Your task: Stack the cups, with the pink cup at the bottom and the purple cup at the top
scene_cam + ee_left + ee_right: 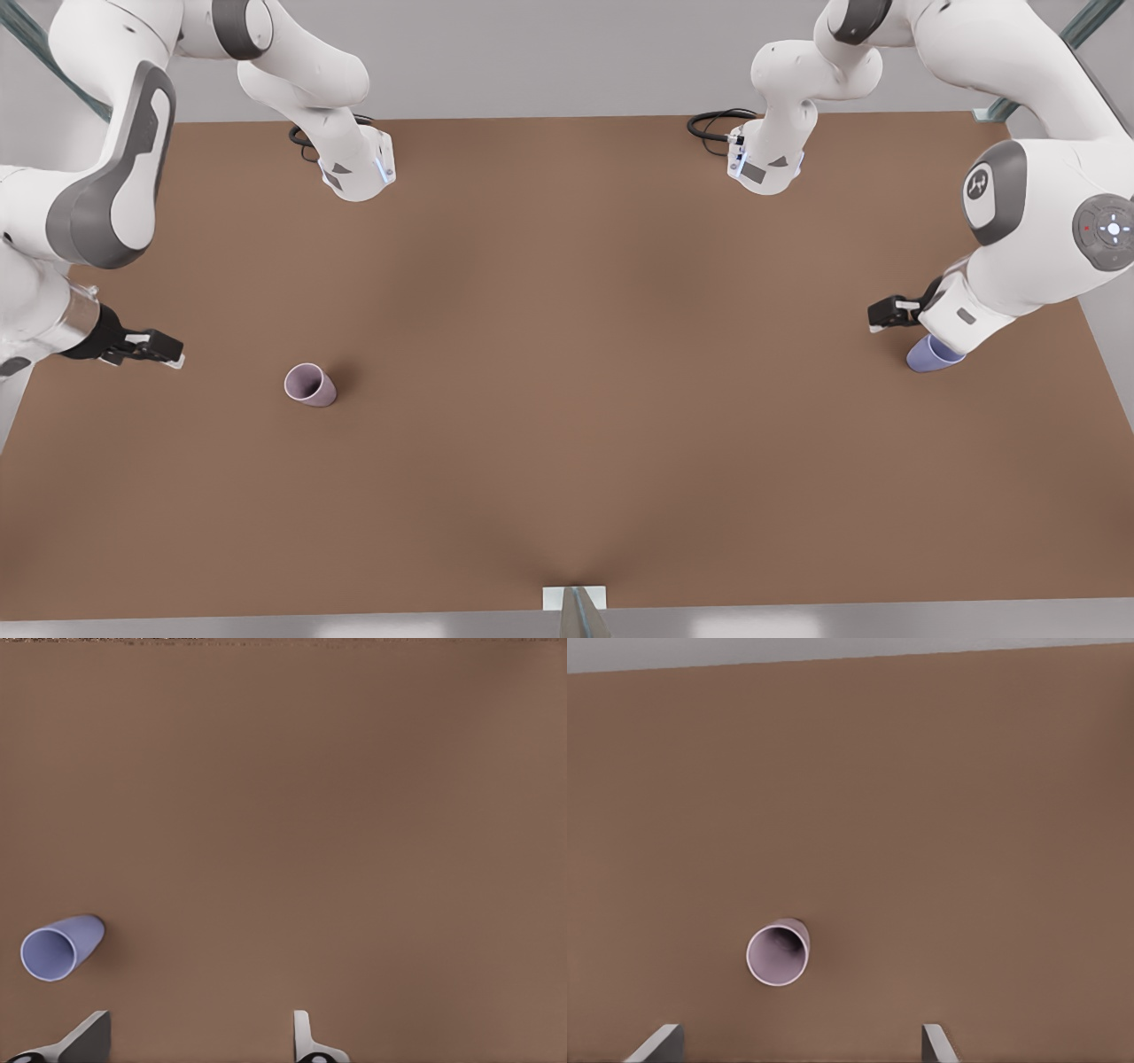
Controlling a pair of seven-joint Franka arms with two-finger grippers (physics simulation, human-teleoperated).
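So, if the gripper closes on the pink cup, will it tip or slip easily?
The pink cup stands upright on the table on a base narrower than its mouth, so a sideways nudge could probably tip it. Its tapered, smooth-looking wall may slide down between the fingers. It looks stiff and likely light.

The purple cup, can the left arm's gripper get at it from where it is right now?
Probably yes. The left gripper hangs open above the table close beside the purple cup, which stands alone with nothing between them. The right gripper waits, open, near the pink cup, well clear across the table.
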